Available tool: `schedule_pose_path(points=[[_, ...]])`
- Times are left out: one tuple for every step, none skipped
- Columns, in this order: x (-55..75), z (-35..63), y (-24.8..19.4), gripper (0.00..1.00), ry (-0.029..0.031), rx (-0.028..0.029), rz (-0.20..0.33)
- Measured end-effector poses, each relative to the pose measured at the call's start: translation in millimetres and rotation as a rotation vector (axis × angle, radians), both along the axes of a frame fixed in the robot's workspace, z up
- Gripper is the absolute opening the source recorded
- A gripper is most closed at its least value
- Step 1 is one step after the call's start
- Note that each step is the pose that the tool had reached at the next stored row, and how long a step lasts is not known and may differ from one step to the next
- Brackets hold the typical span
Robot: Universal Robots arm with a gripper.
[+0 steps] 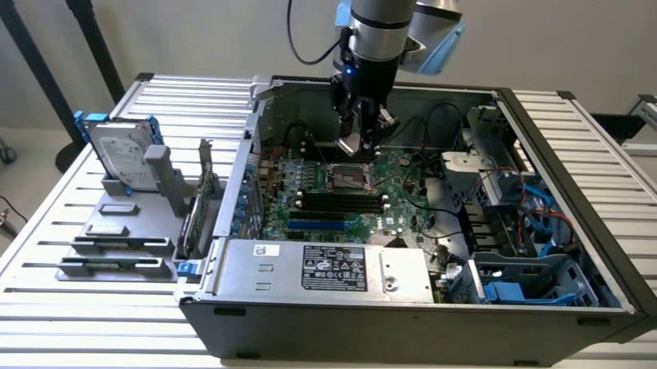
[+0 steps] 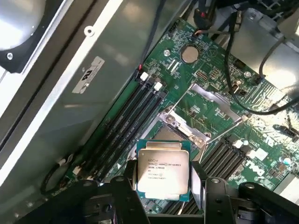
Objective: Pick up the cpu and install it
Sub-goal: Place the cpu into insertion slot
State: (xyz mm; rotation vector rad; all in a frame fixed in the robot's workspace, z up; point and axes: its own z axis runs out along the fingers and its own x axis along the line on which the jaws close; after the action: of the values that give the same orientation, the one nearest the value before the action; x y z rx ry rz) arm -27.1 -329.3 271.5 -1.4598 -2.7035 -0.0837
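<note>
1. Gripper: hanging over the open computer case, above the green motherboard; fingers closed on the cpu, one black finger at each of two opposite edges.
2. Cpu: held flat, silver lid turned to the wrist camera, small printed text on it, thin green rim around; clear of the board, not yet seated.
3. Just below the chip: the cpu socket, partly hidden behind the cpu in the wrist view; metal frame beside it, seemingly lifted.
4. Next to the socket: long black memory slots, side by side.
5. At the near wall of the case: silver labelled power supply.
6. Outside the case, at the exterior view's left: hard drive with blue rails, upright in a grey holder on the slatted table.
</note>
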Motion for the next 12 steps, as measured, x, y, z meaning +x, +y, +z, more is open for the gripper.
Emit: schedule_pose_path(points=[[0.0,-0.7,0.0,0.55,-0.0001,0.0001,-0.018],[0.0,-1.3,0.0,0.55,0.0,0.0,-0.036],[0.0,-2.0,0.0,0.55,-0.0001,0.0,-0.054],[0.0,-2.7,0.0,0.55,-0.0001,0.0001,-0.072],[0.0,-3.4,0.0,0.55,0.0,0.0,-0.09],[0.0,-4.1,0.0,0.55,0.0,0.0,-0.108],[0.0,-4.8,0.0,0.55,0.0,0.0,-0.128],[0.0,-5.6,0.0,0.55,-0.0001,0.0001,-0.145],[0.0,-6.3,0.0,0.55,-0.0001,0.0,-0.163],[0.0,-7.0,0.0,0.55,-0.0001,0.0001,-0.182],[0.0,-7.8,0.0,0.55,0.0,0.0,-0.2],[0.0,-8.7,0.0,0.55,-0.0001,0.0,-0.219]])
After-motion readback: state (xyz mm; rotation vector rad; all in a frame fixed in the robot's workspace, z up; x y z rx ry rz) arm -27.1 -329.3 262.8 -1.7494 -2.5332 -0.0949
